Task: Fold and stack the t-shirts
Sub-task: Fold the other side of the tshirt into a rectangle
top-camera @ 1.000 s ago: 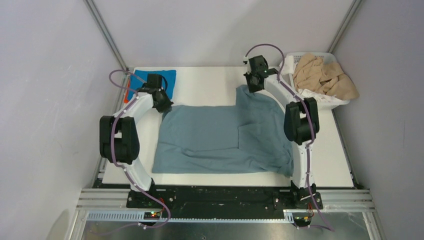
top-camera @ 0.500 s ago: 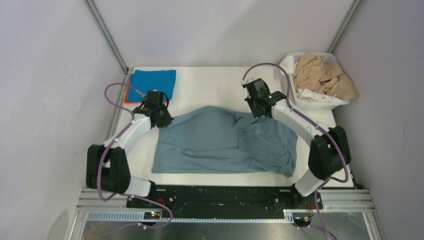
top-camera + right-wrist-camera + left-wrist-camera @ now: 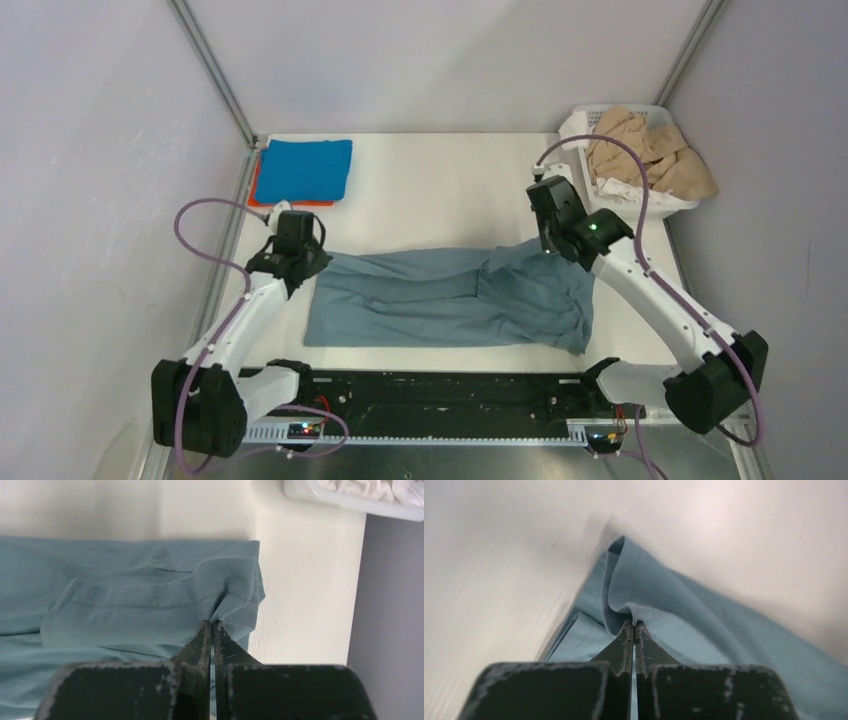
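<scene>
A large dusty grey-blue t-shirt (image 3: 450, 300) lies across the near half of the table, its far part doubled over toward me. My left gripper (image 3: 300, 262) is shut on the shirt's far left corner (image 3: 634, 615). My right gripper (image 3: 560, 245) is shut on its far right edge (image 3: 220, 607). Both hold the cloth a little above the table. A folded bright blue t-shirt (image 3: 305, 168) lies on an orange one (image 3: 262, 200) at the far left corner. Tan t-shirts (image 3: 645, 150) and white cloth (image 3: 628, 190) fill the basket.
A white slatted plastic basket (image 3: 672, 207) stands at the far right corner; its rim shows in the right wrist view (image 3: 350, 502). Grey walls close in the table (image 3: 440, 190) on the left, right and back.
Both grippers have pulled the shirt's far edge toward the near side of the table, folding the shirt over itself. Both arms have swung outward and nearer.
</scene>
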